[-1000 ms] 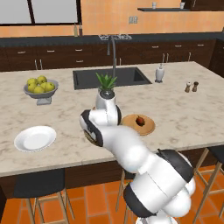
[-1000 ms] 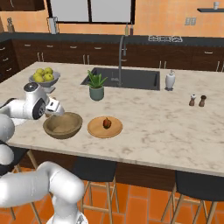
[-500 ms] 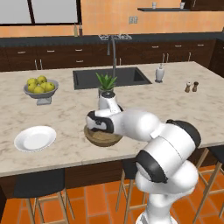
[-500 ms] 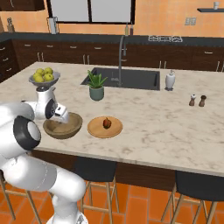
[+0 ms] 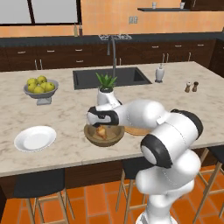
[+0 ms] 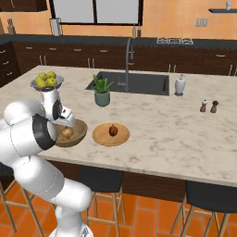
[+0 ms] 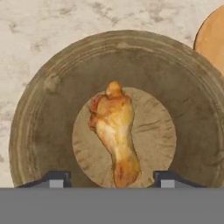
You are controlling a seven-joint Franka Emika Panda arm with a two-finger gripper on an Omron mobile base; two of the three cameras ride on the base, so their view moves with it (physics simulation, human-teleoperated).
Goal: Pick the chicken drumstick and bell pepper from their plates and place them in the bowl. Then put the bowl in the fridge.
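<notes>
The golden-brown chicken drumstick (image 7: pixel 114 133) lies in the round brown wooden bowl (image 7: pixel 39 131), directly below the spread-apart, empty gripper (image 7: pixel 113 178).

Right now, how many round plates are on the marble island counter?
2. A glossy white plate sits bare near the counter's front-left edge. A flat tan-orange wooden plate lies right beside the brown wooden bowl, carrying the dark red bell pepper.

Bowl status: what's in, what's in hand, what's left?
Done: the drumstick lies on the floor of the bowl, and the white plate is bare. In hand: nothing; the gripper hangs open over the bowl. Left: the pepper sits on the wooden plate; then the bowl goes into the fridge.
</notes>
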